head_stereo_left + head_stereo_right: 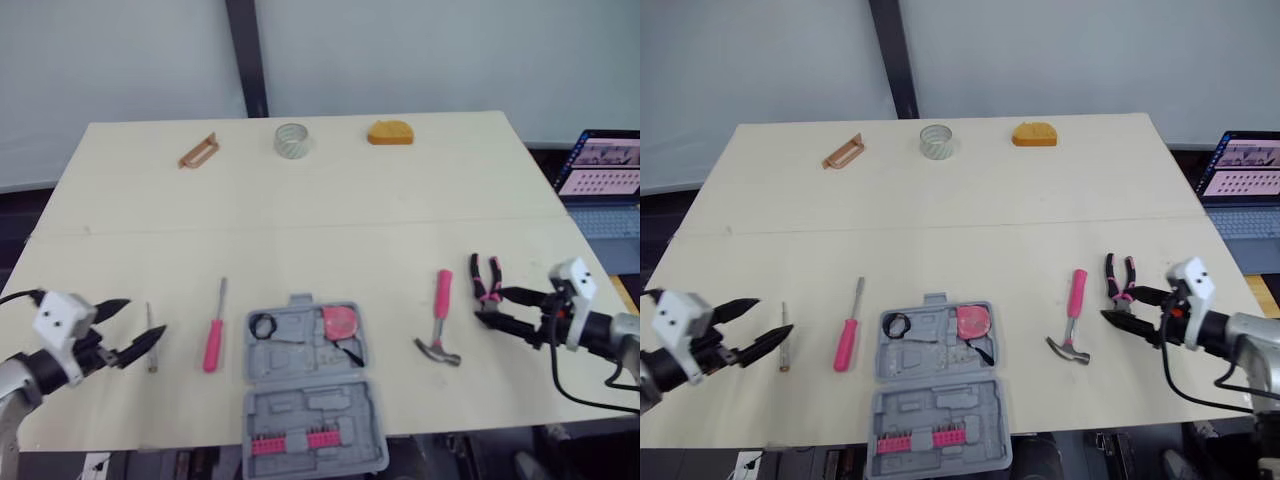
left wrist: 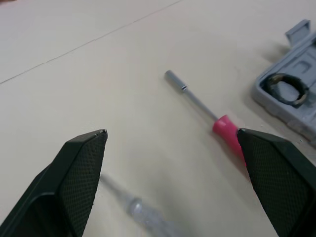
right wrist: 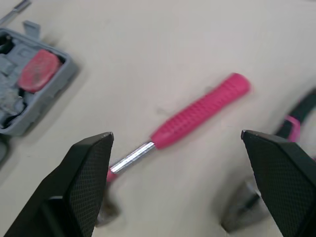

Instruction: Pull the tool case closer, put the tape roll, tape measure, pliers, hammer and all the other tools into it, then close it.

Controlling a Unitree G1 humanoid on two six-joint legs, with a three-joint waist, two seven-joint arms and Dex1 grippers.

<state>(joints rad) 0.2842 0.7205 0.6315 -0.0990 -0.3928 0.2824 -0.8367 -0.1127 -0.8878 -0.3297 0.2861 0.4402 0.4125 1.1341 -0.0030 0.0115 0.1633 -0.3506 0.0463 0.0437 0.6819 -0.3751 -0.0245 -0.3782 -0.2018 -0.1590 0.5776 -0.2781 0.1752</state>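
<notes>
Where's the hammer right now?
In the head views, the hammer lies on the table at the robot's right, between the open tool case and the pliers.

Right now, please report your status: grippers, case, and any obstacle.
Left gripper open, near screwdriver; right gripper open, beside pliers. Case open at near edge; hammer outside it. Nothing blocks it.

A grey tool case (image 1: pixel 305 390) holding a row of pink bits (image 1: pixel 293 442) lies on a cream table (image 1: pixel 350 210). Beside it are a pink-handled hammer (image 1: pixel 442 292), a pink-handled screwdriver (image 1: pixel 213 345) and black-and-pink pliers (image 1: pixel 487 280); beyond it, an orange bread-shaped item (image 1: pixel 390 132).
</notes>
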